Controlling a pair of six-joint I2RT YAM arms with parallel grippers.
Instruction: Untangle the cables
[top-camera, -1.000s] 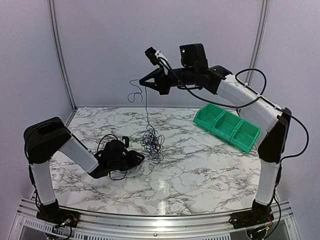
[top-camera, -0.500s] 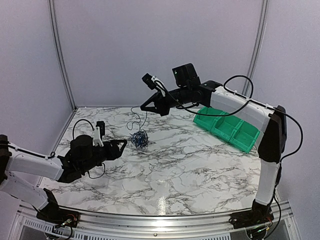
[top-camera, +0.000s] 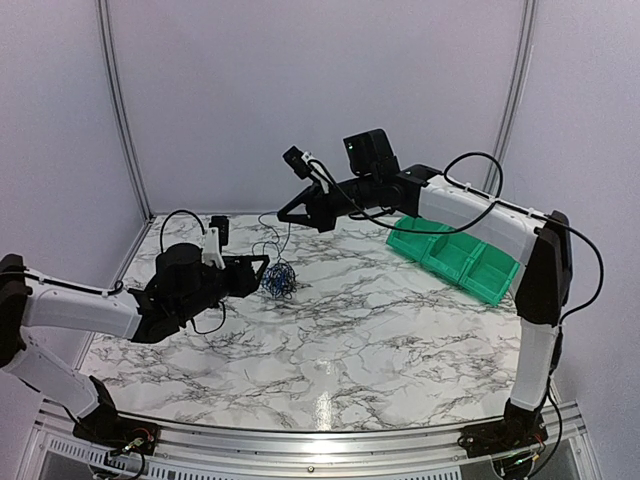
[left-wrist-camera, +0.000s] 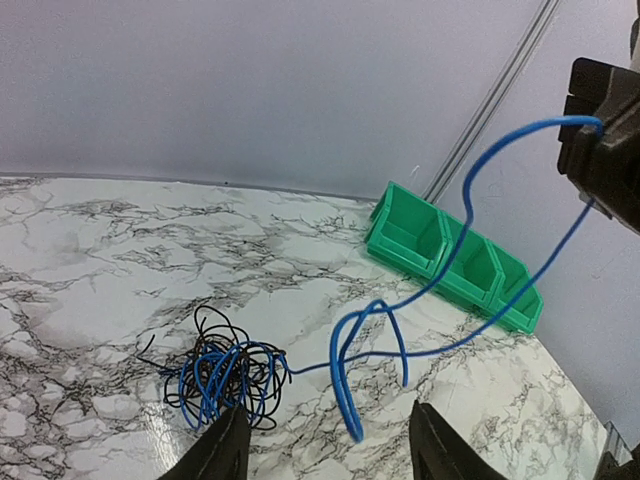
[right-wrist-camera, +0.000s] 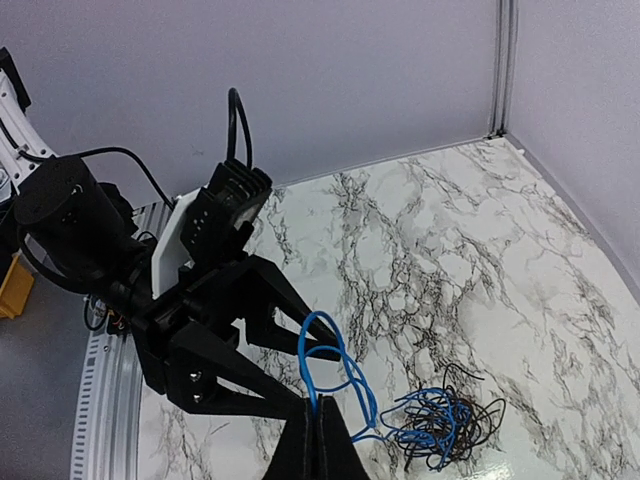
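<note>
Left end effector (top-camera: 262, 275) is wide open and holds nothing. It is raised over the white marble surface (top-camera: 400, 340), far to the left of the row of green plastic bins (top-camera: 455, 255). Its tips are just beside a hanging loop of blue wire, above the small wad of thin blue and black wire cables (top-camera: 279, 277). The wad lies on the surface, also left of the bins. The right end effector (top-camera: 283, 217) is up in the air, left of the bins, and pinches one long blue wire (left-wrist-camera: 338, 370) tight. That wire hangs in loops down to the wad.
</note>
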